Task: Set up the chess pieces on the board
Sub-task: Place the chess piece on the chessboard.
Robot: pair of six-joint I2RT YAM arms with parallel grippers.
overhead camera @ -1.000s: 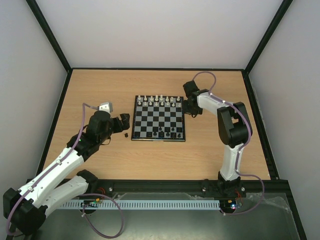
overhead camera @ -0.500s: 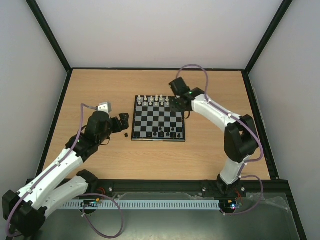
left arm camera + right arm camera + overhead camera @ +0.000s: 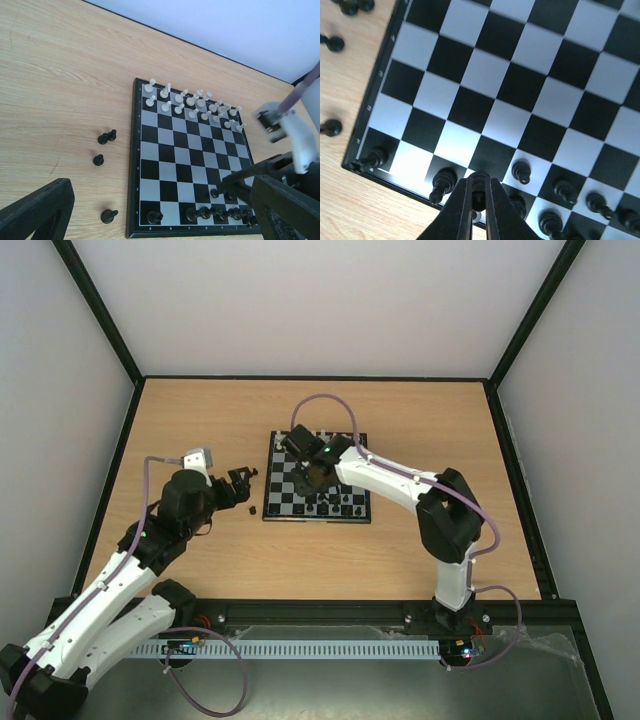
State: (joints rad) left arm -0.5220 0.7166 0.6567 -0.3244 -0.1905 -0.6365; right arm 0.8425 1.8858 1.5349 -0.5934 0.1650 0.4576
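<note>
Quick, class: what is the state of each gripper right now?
Left gripper: open, holding nothing.
Right gripper: closed on a black chess piece.

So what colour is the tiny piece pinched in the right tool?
Black. The piece in the right tool shows best in the right wrist view.

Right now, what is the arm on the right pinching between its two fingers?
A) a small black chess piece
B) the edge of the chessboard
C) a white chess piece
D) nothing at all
A: in the right wrist view the right gripper is shut on a small black chess piece, held over the near rows of the chessboard.
</note>
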